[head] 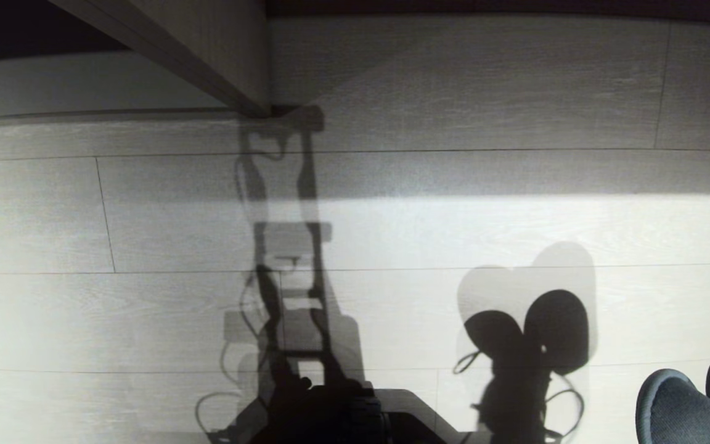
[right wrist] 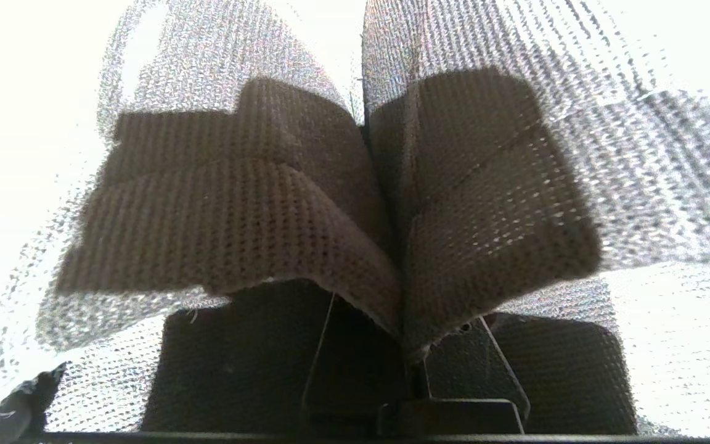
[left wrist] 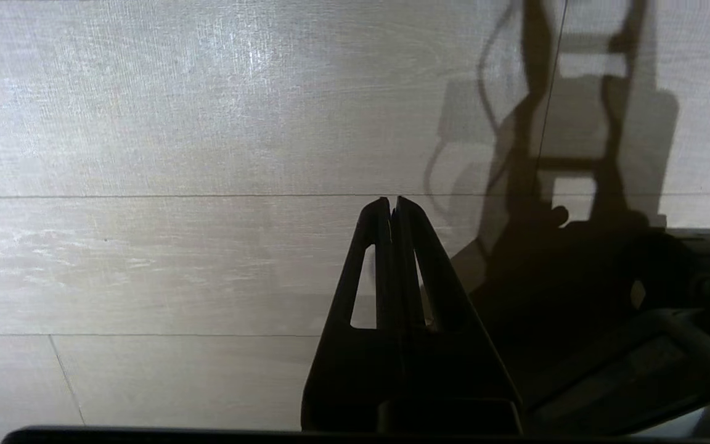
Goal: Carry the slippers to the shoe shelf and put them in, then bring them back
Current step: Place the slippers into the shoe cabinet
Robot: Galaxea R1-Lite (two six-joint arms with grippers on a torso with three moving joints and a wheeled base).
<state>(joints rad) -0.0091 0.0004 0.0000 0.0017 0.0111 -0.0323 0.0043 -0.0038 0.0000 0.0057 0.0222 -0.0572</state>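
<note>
Right gripper [right wrist: 413,357]: mine, clamped tight on the slippers [right wrist: 355,203], pinching both where their edges meet.
Slippers: knitted blue-grey fabric, the pair fanned apart either side of my jaws; in the head view their rounded ends [head: 694,401] show at the lower right, held clear of the floor [head: 145,308].
Left gripper [left wrist: 392,206]: mine, fingers pressed together, holding nothing, hanging over the floor.
Floor: pale wood-grain planks below the slippers; their shadow [head: 527,345] falls just beside them.
Wooden panel [head: 207,49]: pale, slanted, well apart from the slippers, far side of the floor.
</note>
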